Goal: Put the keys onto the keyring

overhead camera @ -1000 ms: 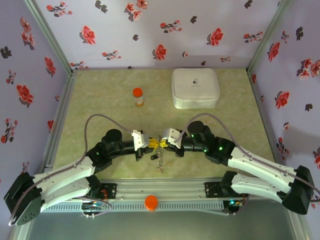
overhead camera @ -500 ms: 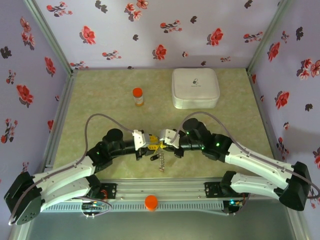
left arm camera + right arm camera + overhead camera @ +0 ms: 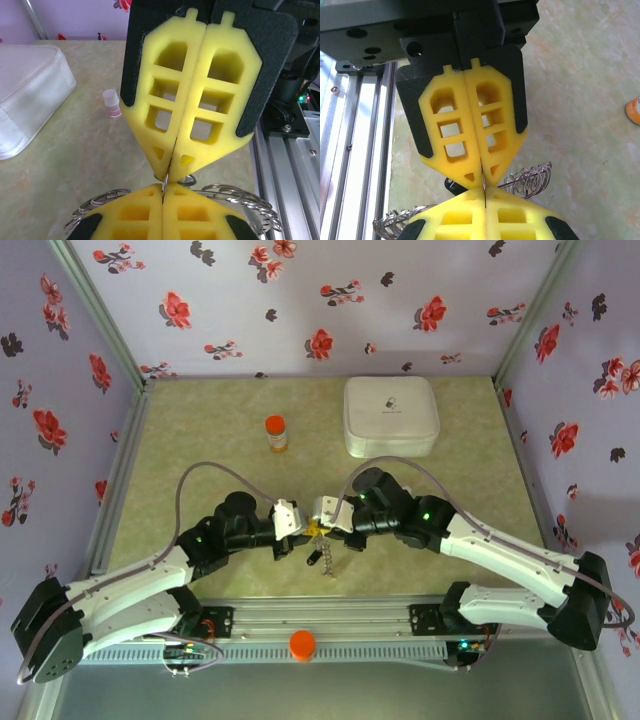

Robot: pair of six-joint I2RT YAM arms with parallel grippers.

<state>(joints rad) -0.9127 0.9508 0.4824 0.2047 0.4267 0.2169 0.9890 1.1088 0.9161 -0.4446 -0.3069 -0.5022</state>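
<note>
My left gripper (image 3: 305, 531) and right gripper (image 3: 321, 528) meet tip to tip well above the table's near middle. Both are shut on the same thin metal loop of the keyring (image 3: 235, 194), a silvery chain of many small wire rings. The loop's edge shows between the left gripper's (image 3: 164, 186) pads and the right gripper's (image 3: 484, 189) pads. The keyring (image 3: 530, 181) fans out to both sides, and a length (image 3: 326, 560) hangs toward the rail. A black key head (image 3: 451, 184) sits just under the fingertips. The other keys are hidden.
An orange bottle (image 3: 276, 433) and a white rounded-square case (image 3: 391, 416) stand at the back. A small white-capped bottle stands near the case (image 3: 25, 95). An orange cap (image 3: 302, 644) sits on the front rail (image 3: 330, 625). Floral walls enclose three sides.
Both wrists have pressed closer together, the right arm reaching further left. The hanging length of the keyring has shifted slightly right. Both grippers stay tip to tip.
</note>
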